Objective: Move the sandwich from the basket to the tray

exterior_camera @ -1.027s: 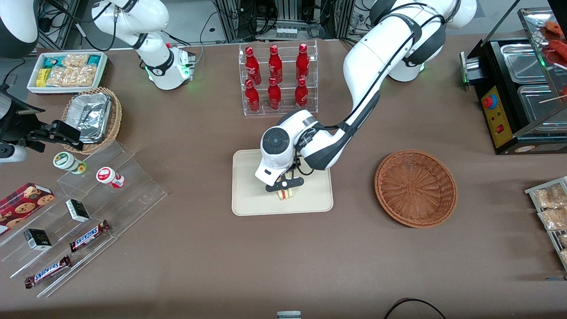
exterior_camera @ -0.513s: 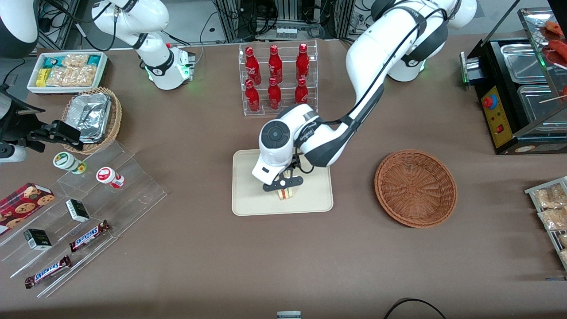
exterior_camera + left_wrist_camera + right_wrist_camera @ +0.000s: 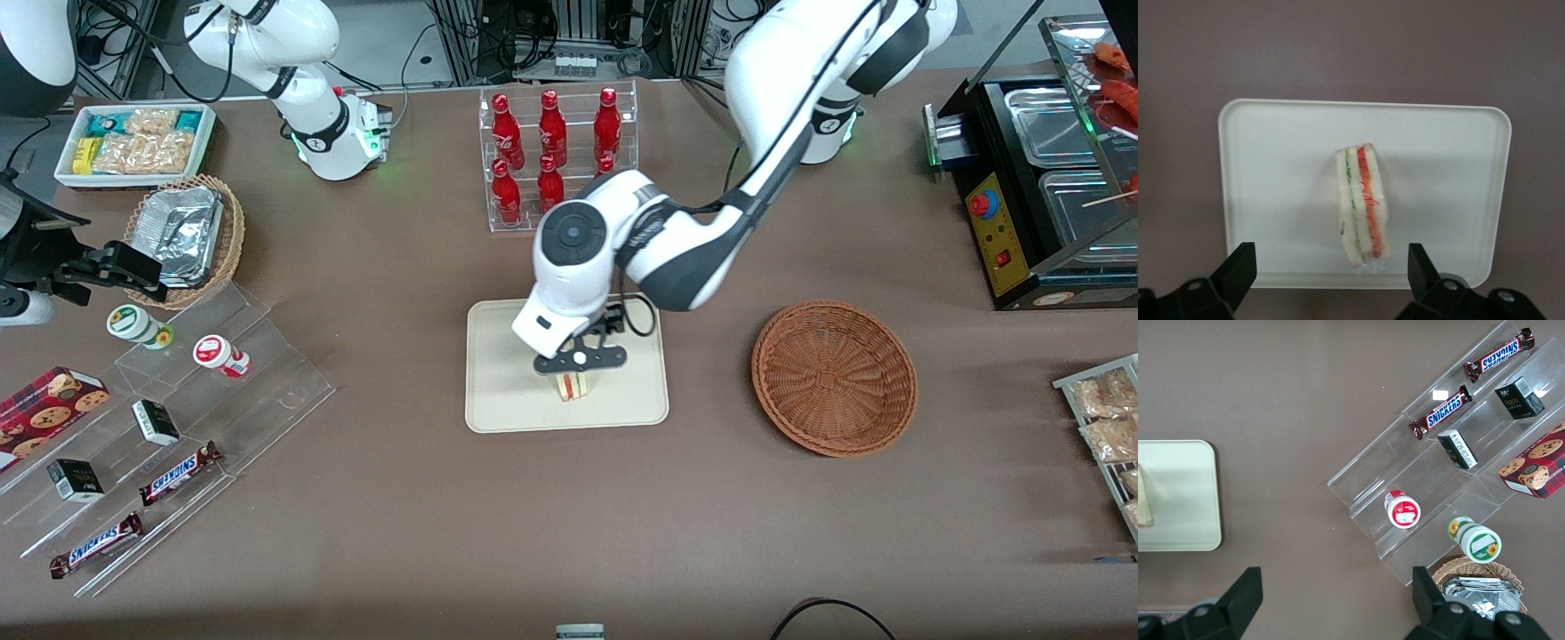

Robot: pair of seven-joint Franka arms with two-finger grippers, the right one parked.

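Note:
The sandwich stands on its edge on the cream tray, its red and green filling layers showing. My left gripper hangs above it, open, with nothing between its black fingers; the sandwich stands free of them. The reddish-brown wicker basket sits empty beside the tray, toward the working arm's end of the table. In the right wrist view a tray corner and the sandwich's edge show.
A clear rack of red bottles stands farther from the front camera than the tray. A stepped acrylic display with snack bars and cups, a tan basket of foil containers and a white snack bin lie toward the parked arm's end.
My left gripper has let go of the sandwich and risen above it with the fingers spread wider. The sandwich stays where it was on the tray.

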